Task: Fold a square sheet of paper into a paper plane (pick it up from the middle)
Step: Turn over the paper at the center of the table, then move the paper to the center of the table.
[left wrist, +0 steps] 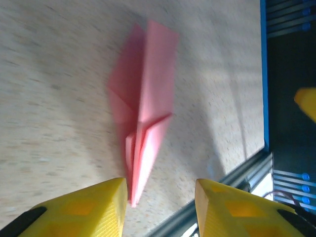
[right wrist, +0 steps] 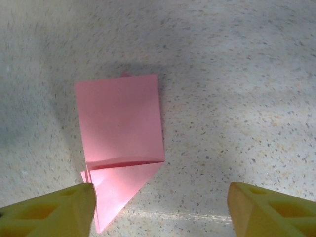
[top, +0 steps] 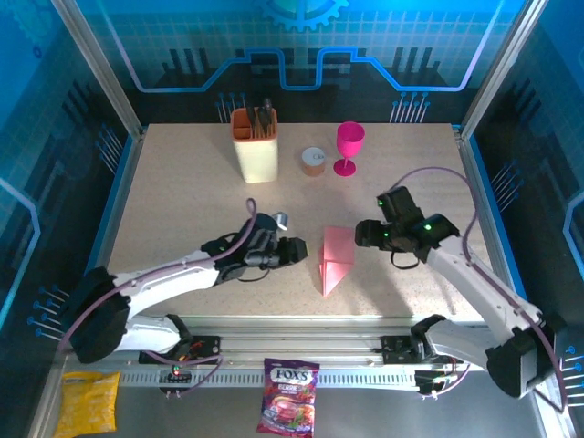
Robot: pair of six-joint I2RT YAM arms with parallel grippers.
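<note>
Both arms are built of white shell links joined by black joint housings. The left arm [top: 155, 287] has a bulky black shoulder at eight o'clock of the overhead view, and the right arm [top: 484, 292] has a matching one at four o'clock. A thin lilac-grey cable [top: 438, 170] loops along each, and small green lights glow on the right arm's black wrist [top: 401, 233]. The left gripper [left wrist: 160, 182] and right gripper [right wrist: 161, 186] carry bright yellow wedge-shaped fingers [left wrist: 84, 210] with shallow moulded recesses and black backing at their outer edges.
</note>
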